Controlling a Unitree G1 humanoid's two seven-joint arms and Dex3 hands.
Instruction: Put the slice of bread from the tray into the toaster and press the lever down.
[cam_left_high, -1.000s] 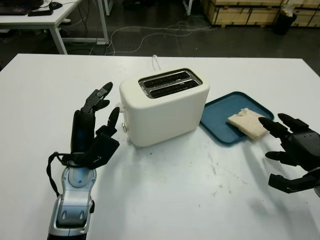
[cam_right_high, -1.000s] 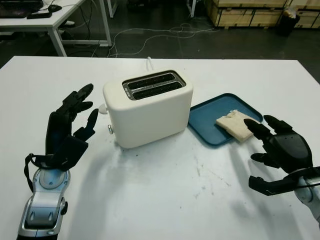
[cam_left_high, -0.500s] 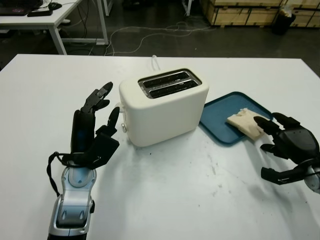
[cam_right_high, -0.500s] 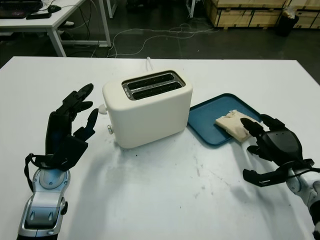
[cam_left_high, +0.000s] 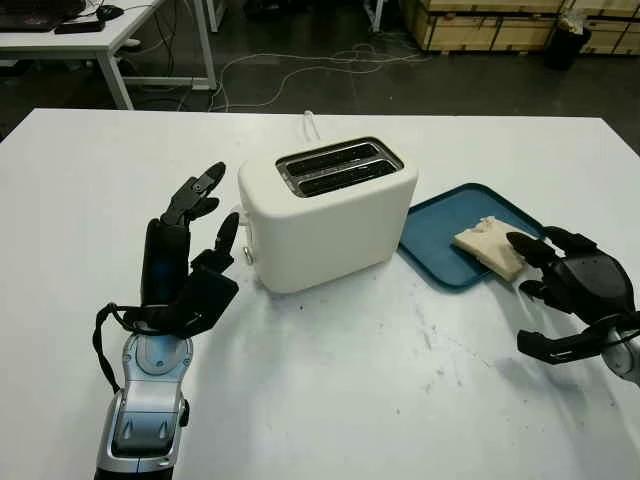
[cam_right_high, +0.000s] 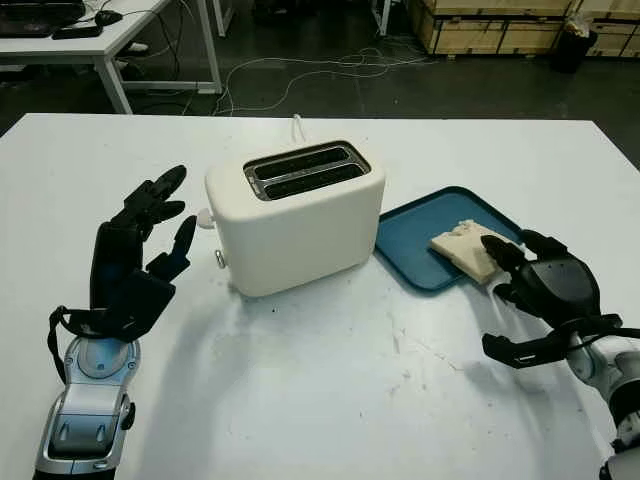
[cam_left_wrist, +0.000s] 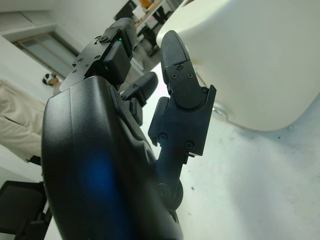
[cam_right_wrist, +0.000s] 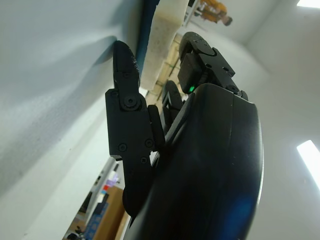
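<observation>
Your right hand (cam_left_high: 572, 300) is open, holding nothing, fingertips at the near edge of the bread slice (cam_left_high: 490, 247) on the blue tray (cam_left_high: 440, 232). Left hand (cam_left_high: 187, 262) open beside the toaster (cam_left_high: 325, 212). Risk: a low approach shoves the bread across the tray or tears its ragged edge.

The two head views look forward and down from above the near edge of the white table (cam_left_high: 330, 400), set slightly apart, and share the cream two-slot toaster (cam_left_high: 328, 212), the dark blue tray (cam_right_high: 415, 245) and both arms. The left wrist view sits tight against the black left hand (cam_left_wrist: 115, 150), facing the toaster's side (very near). The right wrist view hugs the black right hand (cam_right_wrist: 200, 150), low over the tabletop, facing the tray's edge.
</observation>
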